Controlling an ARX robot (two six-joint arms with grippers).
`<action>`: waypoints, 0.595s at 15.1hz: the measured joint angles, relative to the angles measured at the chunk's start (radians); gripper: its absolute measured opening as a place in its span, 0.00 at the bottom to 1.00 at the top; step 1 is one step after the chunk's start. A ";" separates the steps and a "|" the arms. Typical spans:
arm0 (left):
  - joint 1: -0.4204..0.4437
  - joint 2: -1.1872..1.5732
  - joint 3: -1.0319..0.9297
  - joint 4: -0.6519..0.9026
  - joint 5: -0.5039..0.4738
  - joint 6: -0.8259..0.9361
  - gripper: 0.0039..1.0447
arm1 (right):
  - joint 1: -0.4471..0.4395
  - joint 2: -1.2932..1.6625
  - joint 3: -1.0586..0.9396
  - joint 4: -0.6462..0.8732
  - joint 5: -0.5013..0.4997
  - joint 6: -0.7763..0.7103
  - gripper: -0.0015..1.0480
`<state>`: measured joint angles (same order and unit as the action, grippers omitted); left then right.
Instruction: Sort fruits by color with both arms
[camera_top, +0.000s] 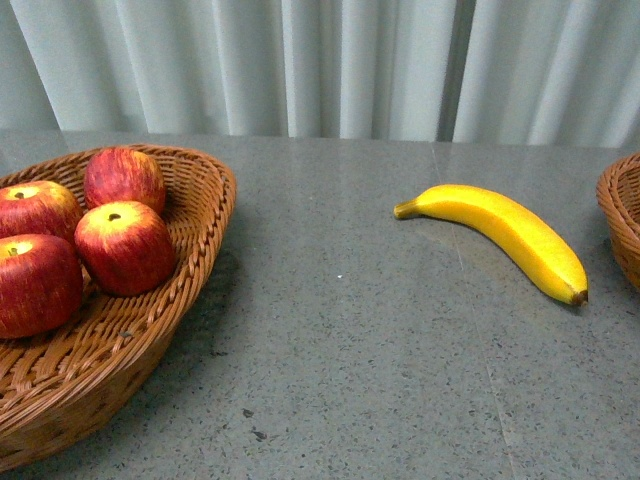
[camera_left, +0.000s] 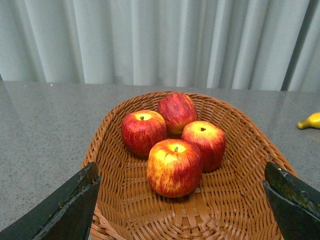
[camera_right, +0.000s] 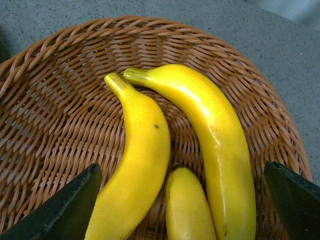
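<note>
Front view: the wicker left basket (camera_top: 205, 215) sits at the near left of the grey table (camera_top: 340, 360). Four red apples (camera_top: 125, 245) lie in it, clustered and touching. One banana (camera_top: 500, 235) lies loose on the table, right of centre, with its stem end to the left and its brown tip nearer. It is apart from both baskets. The rim of the right basket (camera_top: 622, 215) shows at the right edge. A pale curtain (camera_top: 330, 60) hangs at the far side.

Left wrist view: the left gripper (camera_left: 181, 175) faces into the left basket with its fingers spread wide, holding nothing and clear of the apples.

Right wrist view: the right gripper (camera_right: 181, 170) hangs over the right basket with its fingers wide apart, empty. Three bananas (camera_right: 135, 165) lie side by side inside, touching.
</note>
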<state>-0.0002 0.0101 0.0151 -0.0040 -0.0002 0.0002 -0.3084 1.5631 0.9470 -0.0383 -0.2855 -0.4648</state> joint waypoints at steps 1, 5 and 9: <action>0.000 0.000 0.000 0.000 0.000 0.000 0.94 | 0.002 -0.010 0.007 -0.003 -0.005 0.003 0.94; 0.000 0.000 0.000 0.000 0.000 0.000 0.94 | 0.120 -0.101 0.086 -0.050 -0.027 0.076 0.94; 0.000 0.000 0.000 0.000 0.000 0.000 0.94 | 0.375 -0.040 0.212 -0.049 0.043 0.180 0.94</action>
<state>-0.0002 0.0101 0.0151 -0.0040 -0.0002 0.0002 0.0669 1.5227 1.1595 -0.0875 -0.2424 -0.2848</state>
